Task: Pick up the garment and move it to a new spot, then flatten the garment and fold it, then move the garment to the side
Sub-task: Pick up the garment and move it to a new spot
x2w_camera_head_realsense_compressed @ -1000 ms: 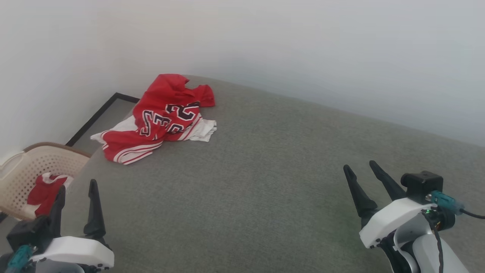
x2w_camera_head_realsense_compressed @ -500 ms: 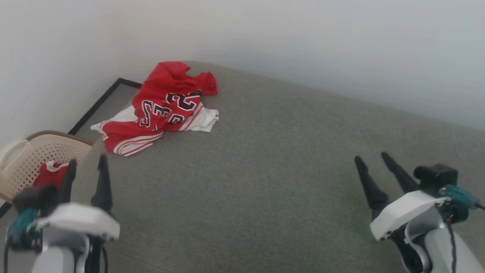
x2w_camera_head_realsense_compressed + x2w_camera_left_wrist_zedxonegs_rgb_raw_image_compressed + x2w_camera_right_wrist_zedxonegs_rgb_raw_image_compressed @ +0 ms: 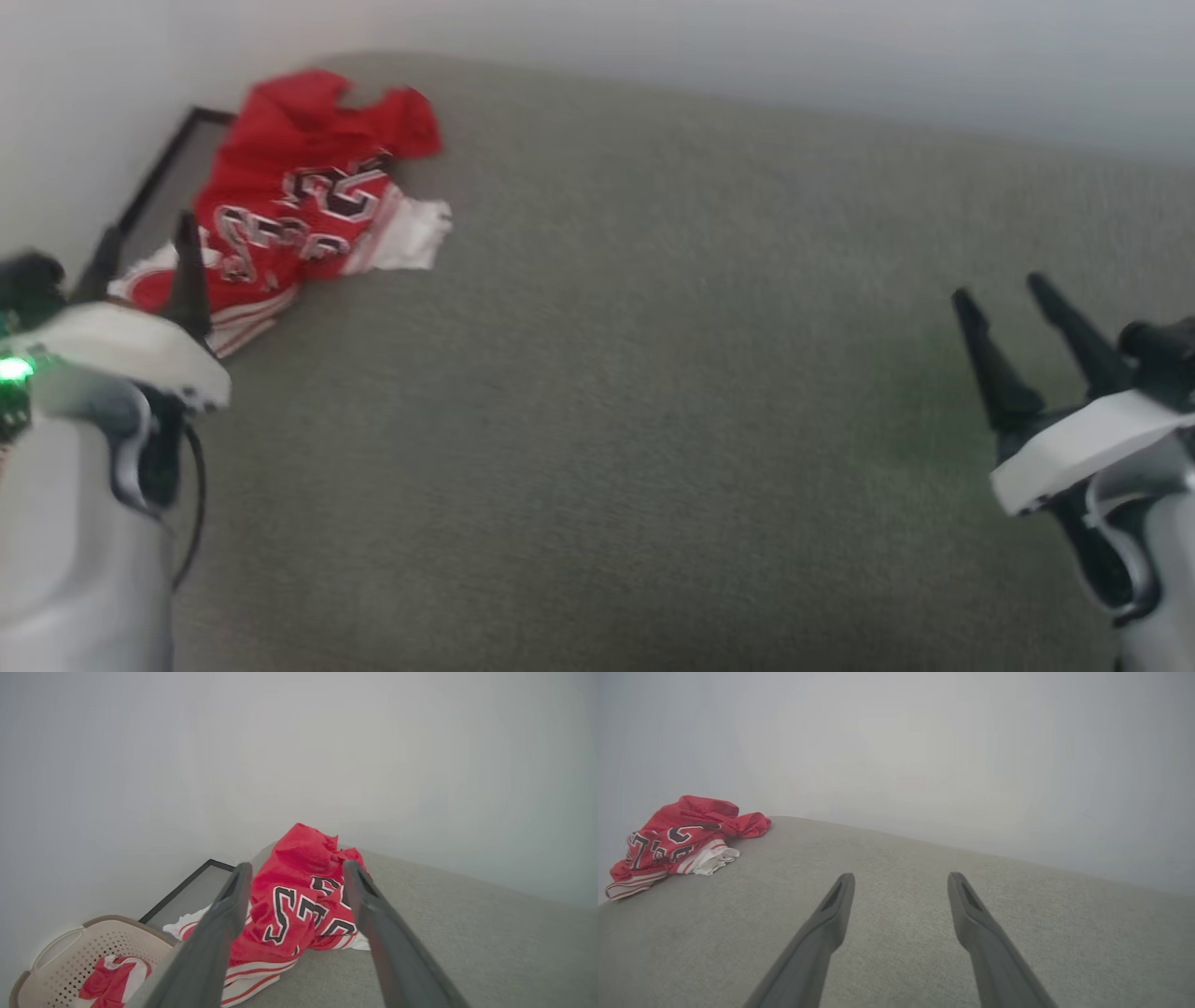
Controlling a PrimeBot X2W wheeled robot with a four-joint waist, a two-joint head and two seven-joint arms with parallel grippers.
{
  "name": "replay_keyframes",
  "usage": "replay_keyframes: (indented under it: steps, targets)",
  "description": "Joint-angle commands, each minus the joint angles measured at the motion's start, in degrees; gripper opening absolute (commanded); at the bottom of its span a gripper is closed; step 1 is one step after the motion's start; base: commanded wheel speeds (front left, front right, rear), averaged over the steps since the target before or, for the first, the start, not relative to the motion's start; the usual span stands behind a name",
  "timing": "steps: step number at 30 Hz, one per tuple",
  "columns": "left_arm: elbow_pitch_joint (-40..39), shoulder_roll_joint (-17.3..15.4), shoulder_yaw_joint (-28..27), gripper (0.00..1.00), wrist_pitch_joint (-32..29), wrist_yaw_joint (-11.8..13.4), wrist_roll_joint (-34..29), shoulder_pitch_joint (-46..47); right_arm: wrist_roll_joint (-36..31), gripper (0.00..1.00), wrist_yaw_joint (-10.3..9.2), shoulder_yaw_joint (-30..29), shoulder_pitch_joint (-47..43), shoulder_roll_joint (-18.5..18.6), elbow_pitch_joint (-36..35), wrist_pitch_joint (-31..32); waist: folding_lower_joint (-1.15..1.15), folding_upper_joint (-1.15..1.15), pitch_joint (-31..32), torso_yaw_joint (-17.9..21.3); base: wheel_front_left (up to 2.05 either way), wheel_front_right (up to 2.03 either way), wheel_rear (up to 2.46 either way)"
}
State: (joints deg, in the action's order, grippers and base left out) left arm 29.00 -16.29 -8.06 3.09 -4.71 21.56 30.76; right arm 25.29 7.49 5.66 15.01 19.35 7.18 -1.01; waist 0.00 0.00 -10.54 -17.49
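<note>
**A:** Where is the garment (image 3: 299, 196), and how far along is the job?

**B:** It lies in a crumpled heap at the far left corner of the grey fabric surface (image 3: 653, 392), one white sleeve spilling out toward the middle. Nothing holds it. I would say no step is done yet: lifting, moving, flattening, folding and setting it aside all remain.

**A:** And the grippers?

**B:** The left gripper (image 3: 145, 233) has its fingers spread and hangs near the heap's near edge. From its own wrist camera the cloth sits framed between the two fingers, but apart from them. The right gripper (image 3: 999, 287) is also spread wide with nothing in it, well off over bare fabric on the other side.

**A:** Any writing?

**B:** Large black numerals outlined in white, which I take for a 2 and a 3, tilted and broken by folds. More letters beside them are lost in the creases. I see no brand tag.

**A:** Anything beyond it?

**B:** A perforated beige basket (image 3: 60, 952) holding a smaller red-and-white cloth (image 3: 112, 977).
</note>
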Motion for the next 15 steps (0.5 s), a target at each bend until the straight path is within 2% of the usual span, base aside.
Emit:
replay_keyframes:
  steps: [1,9,15]
  targets:
    - [0.4,-0.2,-0.1,1.00,0.0,0.2,0.3,1.0,0.1,1.00,-0.01,-0.1,0.7,0.3,-0.3,0.1,0.00,0.00,-3.8,2.7,0.00,0.00,0.00]
    - [13.5,-3.0,-0.8,1.00,-3.0,0.7,1.8,13.7,0.9,1.00,0.00,-2.2,2.1,3.8,-5.2,1.9,0.00,0.00,-12.7,5.8,0.00,0.00,0.00]
    - [23.9,-4.2,-0.2,1.00,-8.2,2.4,2.1,21.6,1.4,1.00,0.00,-3.8,1.9,6.2,-8.9,3.3,0.00,0.00,-17.4,6.4,0.00,0.00,0.00]
